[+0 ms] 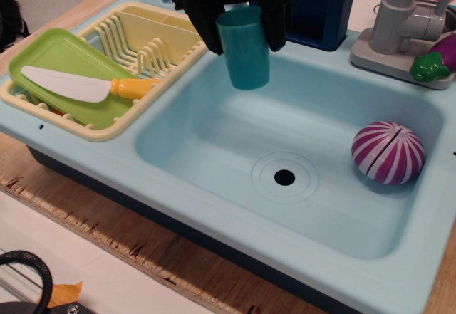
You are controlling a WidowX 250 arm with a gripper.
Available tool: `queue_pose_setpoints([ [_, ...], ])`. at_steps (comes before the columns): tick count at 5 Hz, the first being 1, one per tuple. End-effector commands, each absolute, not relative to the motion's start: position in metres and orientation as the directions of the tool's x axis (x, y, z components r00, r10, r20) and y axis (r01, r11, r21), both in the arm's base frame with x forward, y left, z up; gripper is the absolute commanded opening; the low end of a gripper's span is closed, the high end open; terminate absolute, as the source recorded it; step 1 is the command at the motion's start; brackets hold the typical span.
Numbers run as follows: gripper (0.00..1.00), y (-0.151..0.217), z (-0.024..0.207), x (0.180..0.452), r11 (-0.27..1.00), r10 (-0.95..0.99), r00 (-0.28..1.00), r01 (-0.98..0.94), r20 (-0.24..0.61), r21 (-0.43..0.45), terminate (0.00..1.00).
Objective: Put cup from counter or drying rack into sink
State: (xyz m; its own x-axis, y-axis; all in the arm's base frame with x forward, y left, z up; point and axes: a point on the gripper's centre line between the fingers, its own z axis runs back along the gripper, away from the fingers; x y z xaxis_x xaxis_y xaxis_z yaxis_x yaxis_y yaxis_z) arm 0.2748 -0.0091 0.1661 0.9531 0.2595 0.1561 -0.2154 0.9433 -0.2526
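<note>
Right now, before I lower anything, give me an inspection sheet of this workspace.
Surface: light blue plastic counter on a wooden table.
Job's things: teal plastic cup held upright over the light blue basin; pale yellow drying rack.
Clutter: purple-striped toy onion in the basin; toy knife on lime green tray; grey faucet; toy eggplant; dark blue box.
Grippers: black pincer shut on the cup.
Cables: black loop, bottom left.
Surroundings: black bag, top left edge.

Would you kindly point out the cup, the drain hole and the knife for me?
cup (245, 58): camera view, on its teal side wall below the fingers.
drain hole (284, 178): camera view, on the dark opening itself.
knife (60, 83): camera view, on the white blade.
</note>
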Motion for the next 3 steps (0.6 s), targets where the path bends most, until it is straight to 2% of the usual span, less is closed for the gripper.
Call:
queue_pose_setpoints([
  [1,1.0,-0.0101,0.168,0.2817,0.928,0.256,0.961,-0.213,0.108,-0.304,0.0],
  [2,1.0,-0.0101,0.168,0.2817,0.928,0.256,0.961,-0.213,0.108,-0.304,0.0],
  [3,1.0,-0.0101,0.168,0.2817,0.928,0.256,0.961,-0.213,0.108,-0.304,1.0],
])
